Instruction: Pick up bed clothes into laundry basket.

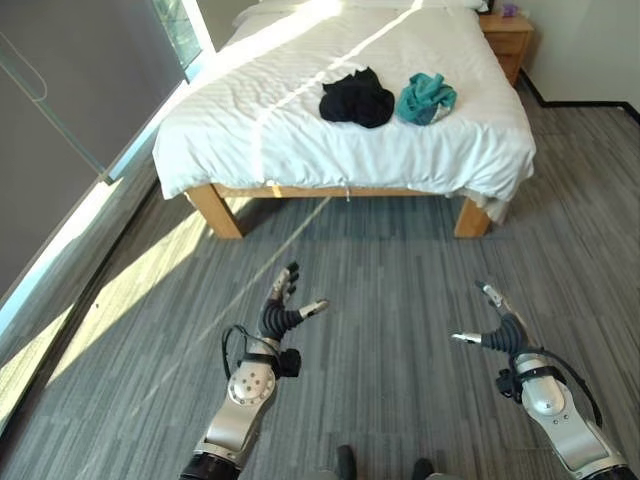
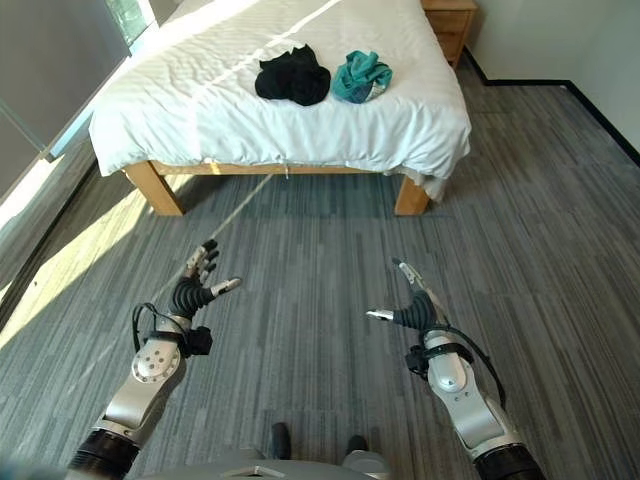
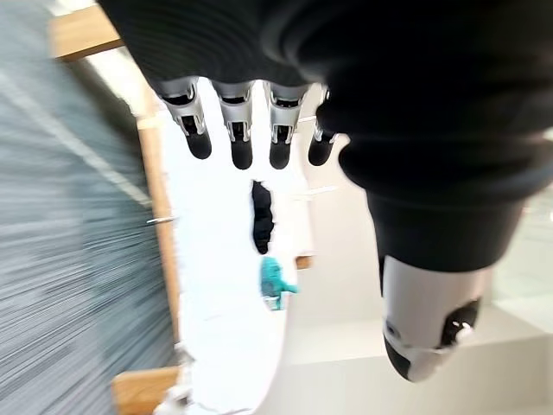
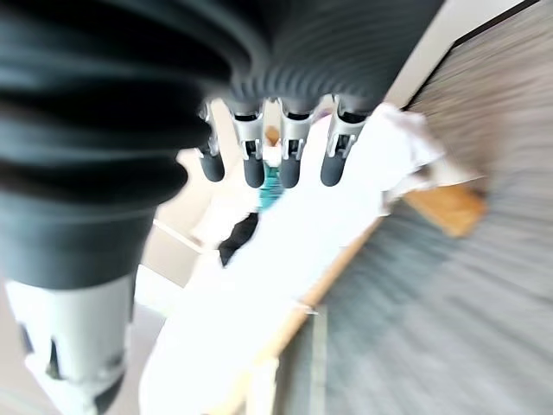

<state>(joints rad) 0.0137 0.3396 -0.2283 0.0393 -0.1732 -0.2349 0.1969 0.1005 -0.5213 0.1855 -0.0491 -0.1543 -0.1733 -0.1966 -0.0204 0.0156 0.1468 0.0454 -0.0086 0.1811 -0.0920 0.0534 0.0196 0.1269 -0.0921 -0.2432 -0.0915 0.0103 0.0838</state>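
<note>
Bright daylight from left window (image 1: 60,120), sun streaks across bed (image 1: 300,90), wrist views motion-blurred

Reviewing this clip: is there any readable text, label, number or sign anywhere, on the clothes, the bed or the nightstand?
None can be read.
Black garment: no print visible.
Teal garment: a pale patch, too small to tell whether it is print.
White bed and wooden nightstand: no label or sign; a small purple object on the nightstand is too small to read.
Left hand and right hand: no markings show.
</note>
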